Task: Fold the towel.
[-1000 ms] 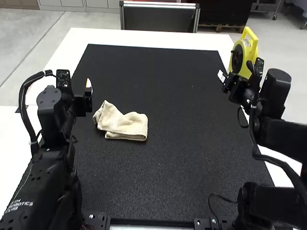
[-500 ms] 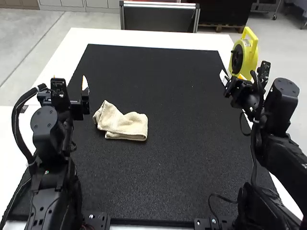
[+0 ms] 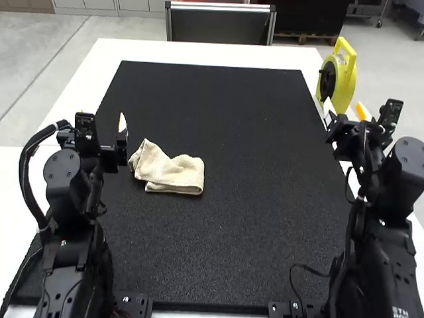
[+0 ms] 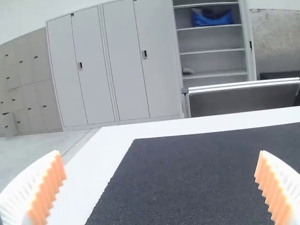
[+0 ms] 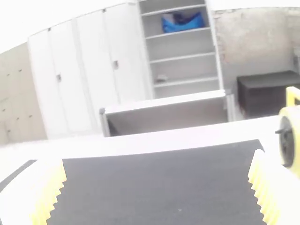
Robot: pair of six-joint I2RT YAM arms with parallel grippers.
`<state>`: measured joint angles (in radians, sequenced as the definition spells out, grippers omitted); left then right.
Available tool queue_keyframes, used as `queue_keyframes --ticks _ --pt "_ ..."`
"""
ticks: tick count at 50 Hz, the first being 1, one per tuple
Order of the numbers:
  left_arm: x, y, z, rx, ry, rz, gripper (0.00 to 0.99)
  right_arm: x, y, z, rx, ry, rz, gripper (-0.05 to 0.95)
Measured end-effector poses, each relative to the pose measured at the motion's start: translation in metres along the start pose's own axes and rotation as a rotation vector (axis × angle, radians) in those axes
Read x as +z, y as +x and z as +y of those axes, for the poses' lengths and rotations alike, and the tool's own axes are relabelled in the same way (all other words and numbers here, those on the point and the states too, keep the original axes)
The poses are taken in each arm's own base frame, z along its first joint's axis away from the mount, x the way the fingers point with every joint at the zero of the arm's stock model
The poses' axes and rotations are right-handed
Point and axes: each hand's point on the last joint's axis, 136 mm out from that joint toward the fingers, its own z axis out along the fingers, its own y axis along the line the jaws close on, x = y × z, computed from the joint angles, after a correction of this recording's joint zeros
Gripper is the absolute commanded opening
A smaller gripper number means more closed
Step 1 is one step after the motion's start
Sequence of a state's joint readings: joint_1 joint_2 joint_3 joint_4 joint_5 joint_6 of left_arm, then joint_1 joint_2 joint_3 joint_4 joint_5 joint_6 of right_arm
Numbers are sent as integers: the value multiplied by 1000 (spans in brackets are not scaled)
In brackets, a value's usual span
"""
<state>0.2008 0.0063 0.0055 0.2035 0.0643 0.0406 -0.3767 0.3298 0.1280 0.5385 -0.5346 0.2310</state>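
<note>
A cream towel [image 3: 169, 171] lies in a small folded bundle on the left part of the black mat. Its right part is a flat folded block, while the left end is crumpled with a corner pointing away from the arms. My left gripper [image 3: 101, 119] is raised to the left of the towel, touching nothing. Over the mat's right edge, well apart from the towel, is my right gripper [image 3: 345, 110]. Both stand open: the left gripper [image 4: 160, 154] and the right gripper [image 5: 160, 158] have wide-spread ribbed fingers with no cloth between them in the wrist views.
The black mat [image 3: 245, 132] covers most of the white table [image 3: 218, 50]. A yellow reel [image 3: 342, 79] stands at the table's right edge, just beyond my right gripper. A dark cable [image 3: 308, 268] curls on the mat near the right arm's base.
The right arm has moved to the right, away from the mat's middle and clear of the reel. My left arm has shifted a little, its forearm straightening to the left. The towel lies unchanged.
</note>
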Motion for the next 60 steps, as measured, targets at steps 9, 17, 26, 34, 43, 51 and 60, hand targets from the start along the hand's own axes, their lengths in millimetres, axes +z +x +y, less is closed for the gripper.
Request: queue_keyframes --ticks 9,17,26,34,43,51,60 --pt "0 4 -7 -2 41 13 961 -17 -9 -3 -45 24 -57 908" --pt "-1 13 -10 -7 55 50 961 -26 -14 -3 -63 14 -67 908" --pt "-5 48 -15 -22 74 194 961 -33 -12 -2 -85 -1 -61 908" --pt "-5 49 -16 -23 78 199 961 -40 -17 9 -126 -41 -79 908" --pt "-6 49 -16 -23 81 198 961 -41 -14 14 -127 -72 -68 908" --pt "-6 49 -16 -23 81 199 961 -41 -19 17 -149 -83 -86 908" --pt "-6 49 -16 -23 81 198 961 -38 -10 9 -168 -46 -104 908"
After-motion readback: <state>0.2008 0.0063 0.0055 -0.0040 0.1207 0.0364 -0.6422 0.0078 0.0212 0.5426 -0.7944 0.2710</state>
